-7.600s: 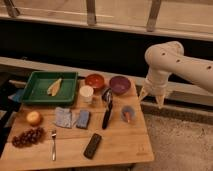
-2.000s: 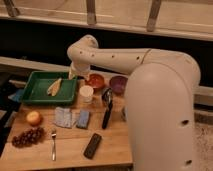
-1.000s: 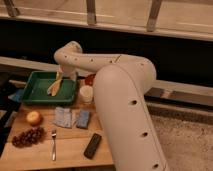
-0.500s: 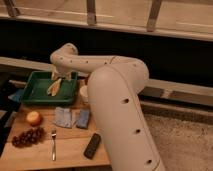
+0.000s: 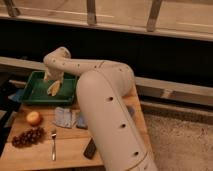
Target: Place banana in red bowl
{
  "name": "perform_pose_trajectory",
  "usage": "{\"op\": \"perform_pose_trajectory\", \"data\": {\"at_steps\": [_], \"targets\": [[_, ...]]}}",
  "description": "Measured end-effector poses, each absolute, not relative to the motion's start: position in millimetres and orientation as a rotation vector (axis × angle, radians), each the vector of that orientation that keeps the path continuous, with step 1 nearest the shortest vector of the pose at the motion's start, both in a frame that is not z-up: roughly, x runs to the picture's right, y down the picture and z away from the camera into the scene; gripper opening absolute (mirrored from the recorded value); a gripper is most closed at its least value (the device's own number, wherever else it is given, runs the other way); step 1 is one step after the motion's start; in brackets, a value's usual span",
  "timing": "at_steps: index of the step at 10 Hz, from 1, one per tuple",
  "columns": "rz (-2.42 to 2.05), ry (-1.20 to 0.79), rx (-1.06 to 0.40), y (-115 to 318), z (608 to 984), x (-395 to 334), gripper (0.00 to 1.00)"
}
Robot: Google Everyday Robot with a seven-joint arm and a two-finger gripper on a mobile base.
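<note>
Task at an early stage. Banana (image 5: pixel 53 88) lies in the green tray (image 5: pixel 31 86) at the back left of the table (image 5: pixel 30 159); not lifted, not moved toward any bowl.

Claw (image 5: pixel 50 78) hangs over the tray, just above the banana's upper end. Jaws stand wide apart, nothing in them. Whether a fingertip touches the fruit: cannot tell.

Left to do, by my reading: close on the banana, lift it clear of the tray wall, carry it right, release over the red bowl.

Red bowl: not seen, the arm's bulk covers the middle and right of the table.

Containers: the green tray holds only the banana, as far as shows.

Loose on the table: round orange fruit (image 5: pixel 34 118), dark grapes (image 5: pixel 29 137), fork (image 5: pixel 53 146), blue-grey cloths (image 5: pixel 64 117), dark flat device (image 5: pixel 90 148).
</note>
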State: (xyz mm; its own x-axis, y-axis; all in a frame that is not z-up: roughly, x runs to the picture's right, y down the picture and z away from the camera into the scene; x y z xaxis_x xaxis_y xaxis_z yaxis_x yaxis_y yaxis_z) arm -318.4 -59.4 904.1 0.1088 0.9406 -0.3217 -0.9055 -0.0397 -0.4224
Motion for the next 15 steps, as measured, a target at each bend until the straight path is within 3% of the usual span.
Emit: {"op": "perform_pose_trajectory", "data": {"at_steps": [6,15], "targets": [[1.486,-0.065,-0.625,-55,909,-325,0.65],[1.499,0.005,-0.702,-15,974,-346,0.65]]}}
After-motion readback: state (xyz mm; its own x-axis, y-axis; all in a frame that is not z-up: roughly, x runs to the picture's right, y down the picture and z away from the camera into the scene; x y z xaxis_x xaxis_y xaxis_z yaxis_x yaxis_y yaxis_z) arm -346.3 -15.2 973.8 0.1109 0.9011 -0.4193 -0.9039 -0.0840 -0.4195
